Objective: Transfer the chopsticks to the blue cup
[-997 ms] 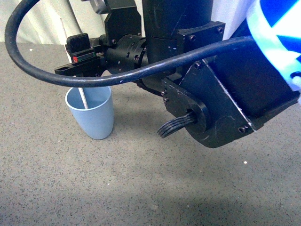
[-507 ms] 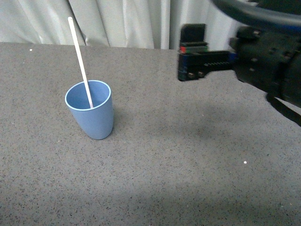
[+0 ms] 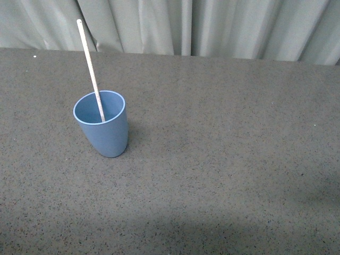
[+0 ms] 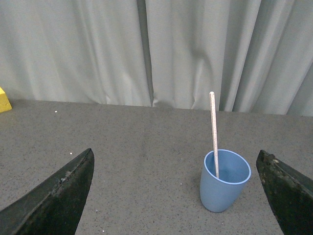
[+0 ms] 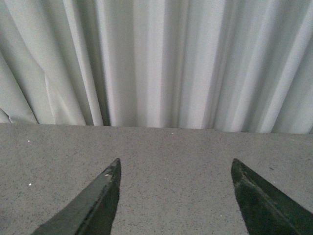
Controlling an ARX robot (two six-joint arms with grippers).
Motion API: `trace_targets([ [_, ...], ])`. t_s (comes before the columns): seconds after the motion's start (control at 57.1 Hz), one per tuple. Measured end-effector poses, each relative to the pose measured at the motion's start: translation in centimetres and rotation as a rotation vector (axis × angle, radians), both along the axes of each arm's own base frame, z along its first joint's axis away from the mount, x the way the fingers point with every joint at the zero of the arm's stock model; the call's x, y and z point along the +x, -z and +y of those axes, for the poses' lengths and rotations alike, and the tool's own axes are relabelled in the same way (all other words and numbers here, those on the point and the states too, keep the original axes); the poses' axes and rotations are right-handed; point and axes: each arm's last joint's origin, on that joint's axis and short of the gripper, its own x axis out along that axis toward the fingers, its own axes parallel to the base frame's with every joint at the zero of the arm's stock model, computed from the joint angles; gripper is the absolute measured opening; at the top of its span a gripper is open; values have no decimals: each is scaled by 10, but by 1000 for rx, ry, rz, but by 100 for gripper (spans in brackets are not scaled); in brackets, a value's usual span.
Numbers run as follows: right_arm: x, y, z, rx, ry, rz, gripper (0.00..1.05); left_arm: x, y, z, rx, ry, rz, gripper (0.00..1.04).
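The blue cup (image 3: 104,133) stands upright on the grey table, left of centre in the front view. The chopsticks (image 3: 89,67) stand inside it, leaning toward the far left and rising well above the rim. Neither arm shows in the front view. In the left wrist view the blue cup (image 4: 222,187) and the chopsticks (image 4: 213,128) lie ahead of my open left gripper (image 4: 176,157), apart from both fingers. My right gripper (image 5: 176,164) is open over bare table, with nothing between its fingers.
A pale pleated curtain (image 3: 212,26) hangs along the table's far edge. A yellow block (image 4: 4,100) peeks in at the edge of the left wrist view, on the table's far side.
The right arm, which stood over the cup a second ago, has drawn back to the right and left the front view. The stick stays in the cup.
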Motion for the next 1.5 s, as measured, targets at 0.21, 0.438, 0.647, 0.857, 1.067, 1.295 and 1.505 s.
trace_targets([
  [0.21, -19, 2, -20, 0, -1, 9, 17, 0, 0, 0, 0, 0, 0, 98],
  [0.438, -32, 0, -31, 3, 2, 3, 1, 0, 0, 0, 0, 0, 0, 98],
  [0.647, -42, -3, -45, 7, 9, -9, 1, 0, 0, 0, 0, 0, 0, 98],
  [0.857, -50, -5, -46, 8, 6, -15, 1, 0, 0, 0, 0, 0, 0, 98],
  [1.067, -56, -5, -46, 8, 6, -17, 1, 0, 0, 0, 0, 0, 0, 98],
  [1.295, -60, -5, -46, 8, 6, -17, 1, 0, 0, 0, 0, 0, 0, 98],
  [1.505, -67, -2, -46, 8, 6, 7, 1, 0, 0, 0, 0, 0, 0, 98],
])
